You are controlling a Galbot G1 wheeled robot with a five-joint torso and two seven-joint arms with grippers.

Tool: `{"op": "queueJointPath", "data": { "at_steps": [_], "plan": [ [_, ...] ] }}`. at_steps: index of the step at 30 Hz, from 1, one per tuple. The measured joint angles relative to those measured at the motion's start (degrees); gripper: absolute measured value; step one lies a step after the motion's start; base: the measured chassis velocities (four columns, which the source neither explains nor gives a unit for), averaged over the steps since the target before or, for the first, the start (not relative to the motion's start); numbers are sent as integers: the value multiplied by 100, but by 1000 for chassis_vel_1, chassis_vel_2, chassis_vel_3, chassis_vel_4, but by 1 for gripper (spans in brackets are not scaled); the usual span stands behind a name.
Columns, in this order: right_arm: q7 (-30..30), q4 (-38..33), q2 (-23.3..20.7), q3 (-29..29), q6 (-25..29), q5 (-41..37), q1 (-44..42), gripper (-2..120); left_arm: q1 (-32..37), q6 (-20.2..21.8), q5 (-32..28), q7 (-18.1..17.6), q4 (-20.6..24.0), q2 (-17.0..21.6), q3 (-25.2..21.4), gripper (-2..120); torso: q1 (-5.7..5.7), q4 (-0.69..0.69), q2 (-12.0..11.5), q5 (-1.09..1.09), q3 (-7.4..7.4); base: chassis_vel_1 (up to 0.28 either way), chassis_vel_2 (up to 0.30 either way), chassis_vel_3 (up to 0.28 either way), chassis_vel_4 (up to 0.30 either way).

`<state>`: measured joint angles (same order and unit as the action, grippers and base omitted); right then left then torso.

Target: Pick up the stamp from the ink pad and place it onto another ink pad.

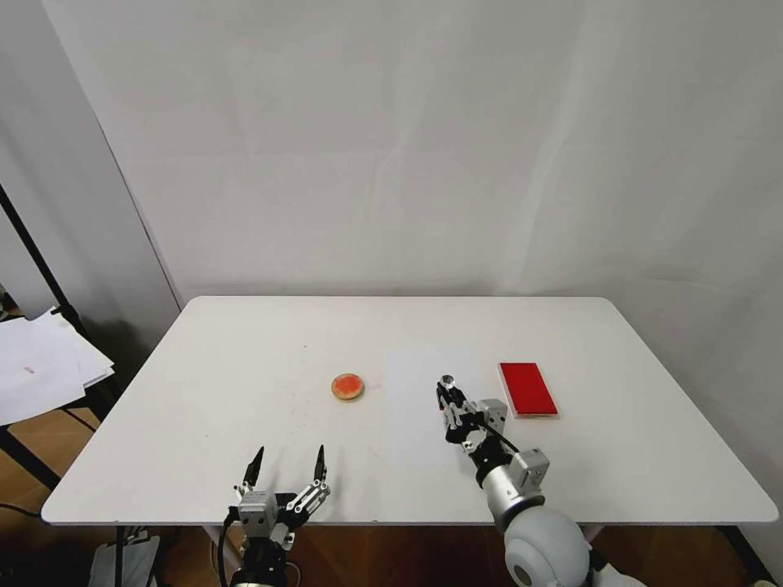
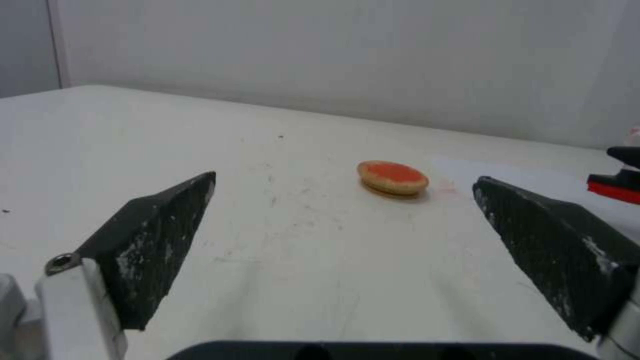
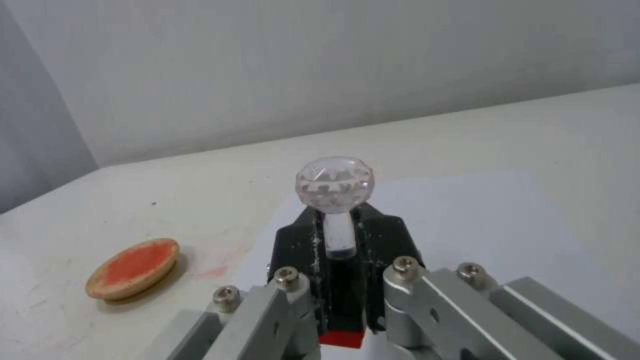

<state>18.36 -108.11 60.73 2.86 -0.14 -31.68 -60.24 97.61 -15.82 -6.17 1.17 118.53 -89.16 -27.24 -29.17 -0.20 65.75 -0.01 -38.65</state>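
Right gripper (image 1: 447, 395): over the middle of the white table (image 1: 204, 391), above a pale sheet of paper (image 1: 412, 408); fingers clenched on the stamp.
Stamp (image 1: 447, 381): clamped between the right gripper's black fingertips (image 3: 301, 250), knob uppermost, upright; lifted clear of both pads; in the right wrist view (image 3: 335, 190) a clear faceted knob on a pale stem, with a bit of red at the very base below the fingers.
Stamp position: between the two pads, nearer the rectangular one, over the paper.
Rectangular red ink pad (image 1: 528, 389): flat on the table, to the right of the right gripper, just beside the paper's right edge; nothing on top of it.
Round ink pad (image 1: 348, 386): flat on the table, left of the paper, apart from the stamp; orange-red centre, tan rim; seen also in the left wrist view (image 2: 393, 177) and the right wrist view (image 3: 133, 268); faint reddish smudges on the table beside it.
Left gripper (image 1: 287, 470): near the table's front edge, left of centre, low over the surface; fingers released and spread wide, holding nothing; pointed toward the round pad, well short of it.
Left fingertips (image 2: 157, 235): dark, wedge-shaped, scuffed with pale marks.
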Motion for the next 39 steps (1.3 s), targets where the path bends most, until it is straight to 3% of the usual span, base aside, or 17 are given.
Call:
{"op": "queueJointPath", "data": {
  "at_steps": [14, 32, 39],
  "plan": [
    [66, 405, 1, 549, 17, -66, 339, 8, 1, 0, 0, 0, 0, 0, 0, 102, 0, 0, 0, 0, 0, 0, 0, 0, 0],
    [195, 374, 28, 696, 5, -90, 78, 8, 1, 0, 0, 0, 0, 0, 0, 102, 1, -1, 1, 0, 1, 0, 0, 0, 0],
    [258, 216, -48, 633, -24, -292, 571, 8, 0, 0, 0, 0, 0, 0, 1, 102, -1, 0, 0, 1, -2, 0, 0, 0, 0]
  ]
}}
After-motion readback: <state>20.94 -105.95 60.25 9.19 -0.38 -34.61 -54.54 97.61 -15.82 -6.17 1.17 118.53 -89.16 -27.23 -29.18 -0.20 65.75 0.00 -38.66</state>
